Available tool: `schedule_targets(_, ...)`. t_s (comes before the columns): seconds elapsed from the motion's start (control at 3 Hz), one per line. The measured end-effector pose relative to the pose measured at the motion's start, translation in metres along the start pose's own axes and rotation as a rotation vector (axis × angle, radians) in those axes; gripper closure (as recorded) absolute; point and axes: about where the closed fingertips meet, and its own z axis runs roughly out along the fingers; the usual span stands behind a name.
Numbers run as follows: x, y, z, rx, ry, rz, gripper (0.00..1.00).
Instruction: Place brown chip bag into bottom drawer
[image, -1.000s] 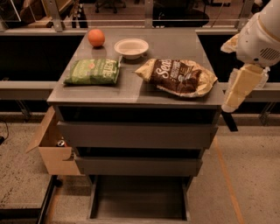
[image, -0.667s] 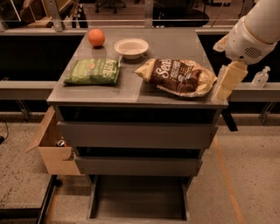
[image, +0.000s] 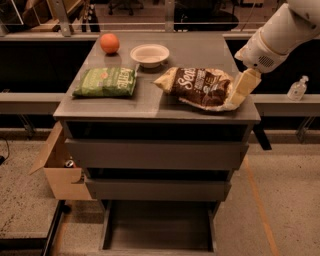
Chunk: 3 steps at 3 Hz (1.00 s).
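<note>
The brown chip bag (image: 197, 87) lies flat on the right half of the grey cabinet top (image: 150, 105), white script lettering facing up. My gripper (image: 239, 93) hangs from the white arm at the upper right and sits at the bag's right end, right by the cabinet's right edge. The bottom drawer (image: 157, 232) is pulled out at the foot of the cabinet, its flat grey floor bare.
A green chip bag (image: 106, 82) lies on the left of the top. An orange (image: 109, 43) and a white bowl (image: 149, 54) sit at the back. A tan cardboard box (image: 61, 172) stands left of the cabinet. A clear bottle (image: 297, 89) stands on the right ledge.
My gripper has moved left and inward from beside the cabinet's right edge to the right end of the brown chip bag. The bag has not moved.
</note>
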Motion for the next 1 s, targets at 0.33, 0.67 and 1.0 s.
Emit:
schedule_targets(0.33, -0.008, -0.018, 0.033, -0.018, -0.039, 0.026, 0.02)
schedule_targets(0.67, -0.012, -0.023, 0.048, -0.032, -0.055, 0.034, 0.24)
schedule_targets(1.0, -0.016, -0.024, 0.054, -0.045, -0.075, 0.030, 0.49)
